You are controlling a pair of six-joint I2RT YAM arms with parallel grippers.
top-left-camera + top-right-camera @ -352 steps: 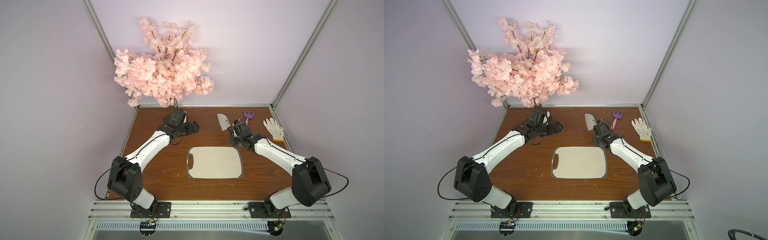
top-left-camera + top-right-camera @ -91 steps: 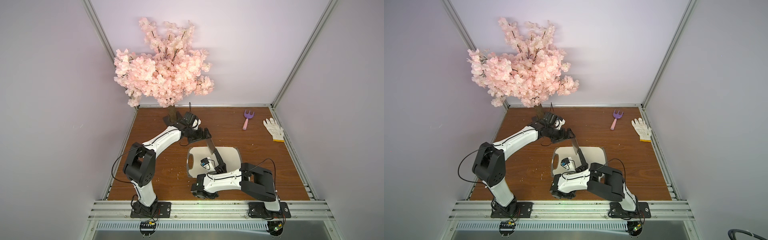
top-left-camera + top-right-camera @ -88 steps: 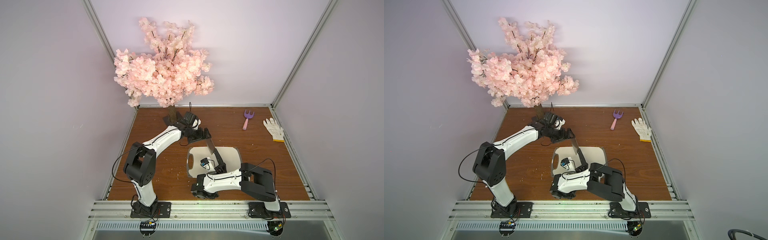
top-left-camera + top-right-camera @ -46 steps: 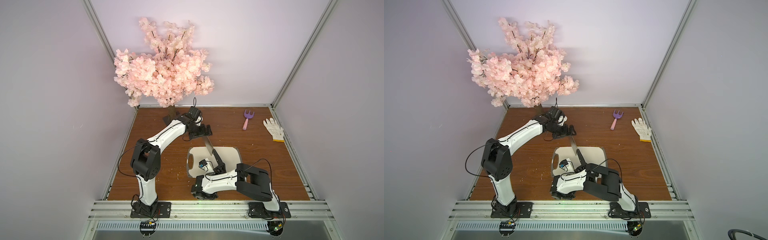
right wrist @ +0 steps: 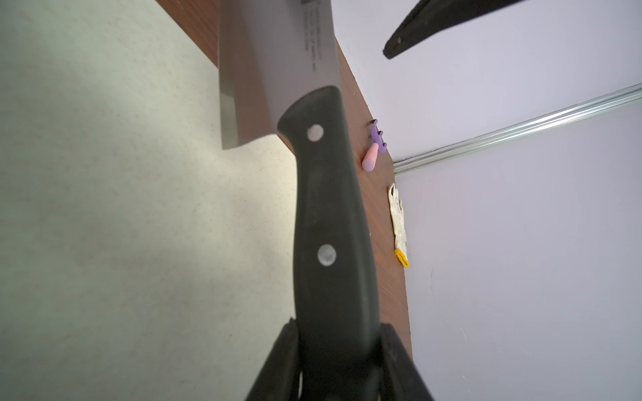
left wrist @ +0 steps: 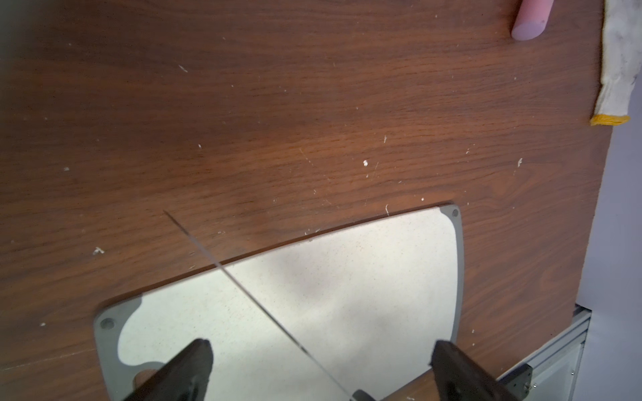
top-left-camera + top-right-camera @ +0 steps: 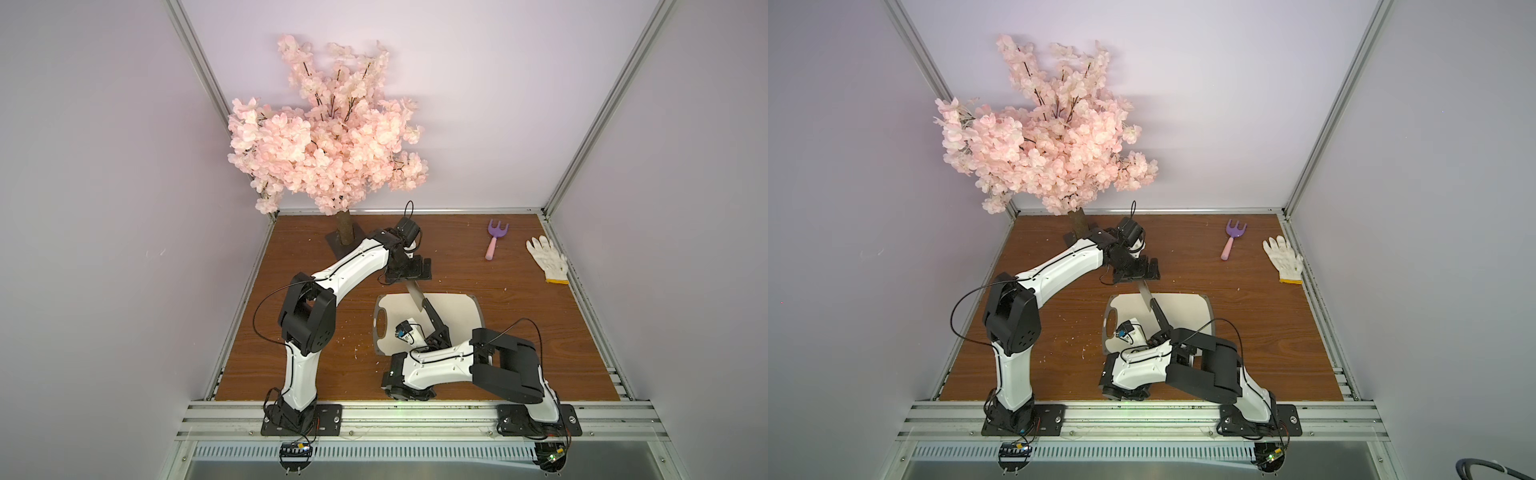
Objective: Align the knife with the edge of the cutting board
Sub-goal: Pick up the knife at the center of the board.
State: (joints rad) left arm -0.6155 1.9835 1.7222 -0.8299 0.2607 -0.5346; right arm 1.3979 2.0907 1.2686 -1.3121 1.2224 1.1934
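Your right hand point(image 5: 338, 347) is clamped on the handle of the knife point(image 5: 330, 225) and holds it on edge above the cutting board point(image 7: 457, 309), with the tip past the far rim. Your left hand point(image 7: 409, 272), fingers spread wide, hovers over the blade. If it closes off-centre, I think it could twist the knife loose.

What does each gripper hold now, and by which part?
The right gripper holds the knife by the rear end of its black handle. The left gripper is open and holds nothing.
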